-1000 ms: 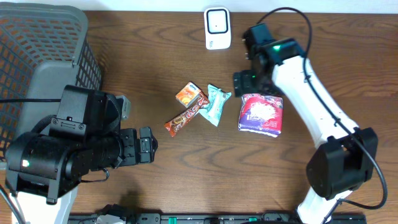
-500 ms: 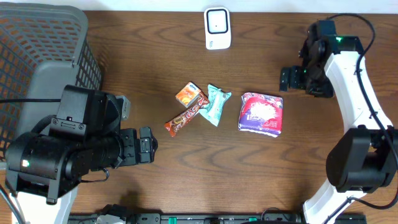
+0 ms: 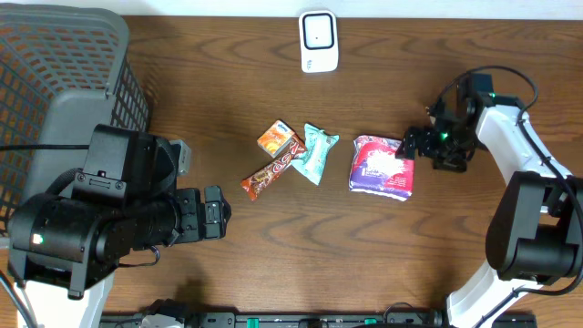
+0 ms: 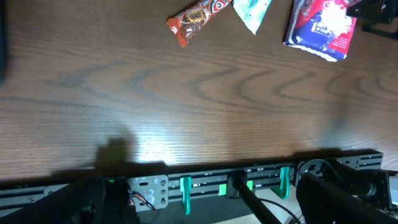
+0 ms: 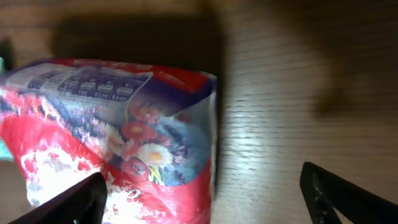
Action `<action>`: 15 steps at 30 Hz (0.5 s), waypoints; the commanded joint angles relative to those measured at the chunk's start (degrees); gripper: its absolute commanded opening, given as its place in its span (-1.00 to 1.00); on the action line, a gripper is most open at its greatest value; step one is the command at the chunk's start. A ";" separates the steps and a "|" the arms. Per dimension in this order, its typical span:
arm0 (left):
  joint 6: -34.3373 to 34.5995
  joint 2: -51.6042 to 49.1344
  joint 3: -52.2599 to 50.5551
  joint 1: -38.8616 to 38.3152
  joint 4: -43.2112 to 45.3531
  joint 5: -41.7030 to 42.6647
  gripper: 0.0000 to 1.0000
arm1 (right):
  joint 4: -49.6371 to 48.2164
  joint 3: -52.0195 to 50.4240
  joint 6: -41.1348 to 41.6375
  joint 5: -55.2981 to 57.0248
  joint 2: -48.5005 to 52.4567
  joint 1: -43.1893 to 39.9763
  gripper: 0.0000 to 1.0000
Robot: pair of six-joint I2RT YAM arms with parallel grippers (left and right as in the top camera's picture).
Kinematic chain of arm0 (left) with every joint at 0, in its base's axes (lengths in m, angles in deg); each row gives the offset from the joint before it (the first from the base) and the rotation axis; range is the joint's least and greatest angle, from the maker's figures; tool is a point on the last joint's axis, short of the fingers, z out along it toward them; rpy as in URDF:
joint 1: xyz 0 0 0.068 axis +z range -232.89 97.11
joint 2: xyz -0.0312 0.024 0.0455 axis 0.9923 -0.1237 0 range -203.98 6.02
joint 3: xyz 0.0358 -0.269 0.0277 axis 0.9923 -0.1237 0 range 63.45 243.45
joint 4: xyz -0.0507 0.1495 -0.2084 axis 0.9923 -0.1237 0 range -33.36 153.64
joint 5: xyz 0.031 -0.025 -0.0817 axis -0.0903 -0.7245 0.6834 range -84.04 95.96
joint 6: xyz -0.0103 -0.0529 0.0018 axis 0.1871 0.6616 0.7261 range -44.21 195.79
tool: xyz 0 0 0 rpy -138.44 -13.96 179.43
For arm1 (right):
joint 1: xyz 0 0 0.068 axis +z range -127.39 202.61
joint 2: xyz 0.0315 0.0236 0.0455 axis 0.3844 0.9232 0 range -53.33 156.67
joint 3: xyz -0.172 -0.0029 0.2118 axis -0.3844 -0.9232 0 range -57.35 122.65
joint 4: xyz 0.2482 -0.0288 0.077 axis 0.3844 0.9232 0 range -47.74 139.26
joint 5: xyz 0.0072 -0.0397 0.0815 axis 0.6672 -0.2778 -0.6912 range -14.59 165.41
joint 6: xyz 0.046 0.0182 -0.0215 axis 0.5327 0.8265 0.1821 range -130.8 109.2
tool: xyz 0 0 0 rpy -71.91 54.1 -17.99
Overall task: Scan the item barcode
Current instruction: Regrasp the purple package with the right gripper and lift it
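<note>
Glossy plastic packet (image 5: 112, 137) — wood-grain table (image 3: 273, 255) (satin sheen).

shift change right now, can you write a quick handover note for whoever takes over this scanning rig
Left gripper: open, empty, over bare table.
Right gripper: open, at the right edge of the red flowery packet, not gripping it.
Scanner stands at the far edge. The orange packet, chocolate bar and teal packet lie mid-table.
Done: nothing lifted.
Left: grip the red packet and show its barcode to the scanner.
</note>
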 commanded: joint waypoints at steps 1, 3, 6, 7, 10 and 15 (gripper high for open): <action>-0.13 -0.02 0.39 0.22 -1.07 -0.39 0.96 | -1.64 -2.67 -3.23 -9.22 0.04 -0.35 0.85; -0.13 -0.02 0.37 0.22 -1.07 -0.37 0.96 | -3.02 -4.44 -3.19 -10.14 0.04 -0.17 0.83; -0.13 -0.02 0.39 0.22 -1.07 -0.37 0.96 | -5.60 -7.30 -3.10 -10.32 0.04 0.04 0.77; -0.13 -0.02 0.39 0.22 -1.07 -0.37 0.96 | -6.54 -8.26 -2.91 -10.32 0.04 0.02 0.64; -0.13 -0.02 0.39 0.22 -1.07 -0.39 0.96 | -8.28 -10.36 -2.67 -10.29 0.04 0.02 0.09; -0.13 -0.02 0.39 0.22 -1.07 -0.37 0.96 | -8.70 -10.88 -2.34 -13.42 0.02 0.04 0.01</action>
